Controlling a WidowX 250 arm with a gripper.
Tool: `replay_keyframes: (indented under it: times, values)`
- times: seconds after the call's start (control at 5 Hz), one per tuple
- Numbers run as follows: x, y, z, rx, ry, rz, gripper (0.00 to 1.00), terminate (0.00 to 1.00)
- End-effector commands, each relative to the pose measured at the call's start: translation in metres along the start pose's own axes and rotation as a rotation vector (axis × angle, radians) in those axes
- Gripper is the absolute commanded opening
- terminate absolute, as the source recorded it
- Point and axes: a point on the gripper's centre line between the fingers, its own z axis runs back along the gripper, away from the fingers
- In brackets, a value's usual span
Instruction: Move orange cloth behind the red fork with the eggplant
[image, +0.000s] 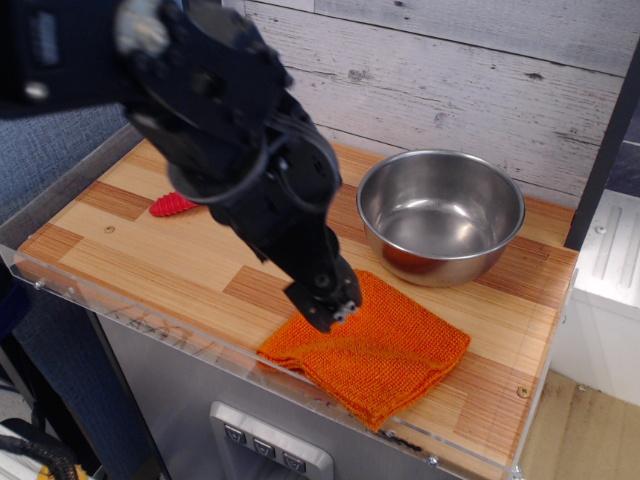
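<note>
The gripper (328, 305) hangs low over the left part of the orange cloth (375, 345), likely to grab it, though I cannot tell if its jaws are apart, while the cloth lies at 7 o'clock from the bowl (441, 214).

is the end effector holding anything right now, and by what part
It cannot be told for sure: the end effector is blurred and sits over the orange cloth's left edge, which lies flat, apparently ungrasped.
</note>
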Motion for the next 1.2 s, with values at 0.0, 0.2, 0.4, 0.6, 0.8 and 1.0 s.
replay_keyframes:
  times: [0.0,0.2,0.4,0.6,0.8,1.0]
  values:
    - [0.009,0.001,-0.036,-0.003,0.060,0.059,1.00,0.00]
    - [0.013,0.001,-0.059,-0.022,0.087,0.038,1.00,0.00]
    - [0.011,0.003,-0.076,-0.015,0.116,0.038,1.00,0.00]
    - [0.010,0.000,-0.089,-0.013,0.142,0.045,1.00,0.00]
    - [0.005,-0.006,-0.100,-0.013,0.168,0.053,1.00,0.00]
    - [-0.001,-0.010,-0.106,-0.013,0.185,0.061,1.00,0.00]
